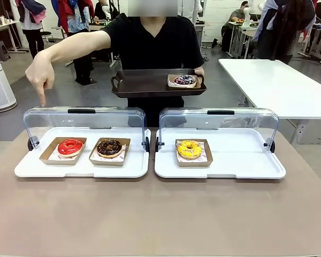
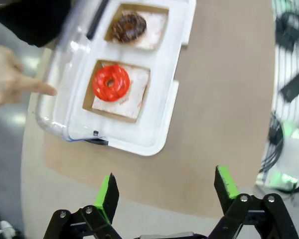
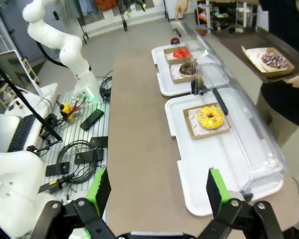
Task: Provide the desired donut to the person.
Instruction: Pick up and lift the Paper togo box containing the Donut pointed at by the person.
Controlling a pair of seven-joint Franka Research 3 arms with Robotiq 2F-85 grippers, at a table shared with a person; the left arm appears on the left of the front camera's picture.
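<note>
A robotics lab: tan worktable (image 1: 278, 80), tangled cables (image 3: 79, 152) (keyboard (image 3: 19, 132) beside them), bystanders (image 1: 81, 59) behind.

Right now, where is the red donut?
In the front view the red donut sits at the left end of the left white case, beside the chocolate donut; the person's hand points down near it.

Yellow donut (image 3: 210, 117) beyond wide-spread claw (image 3: 157, 175)
</note>
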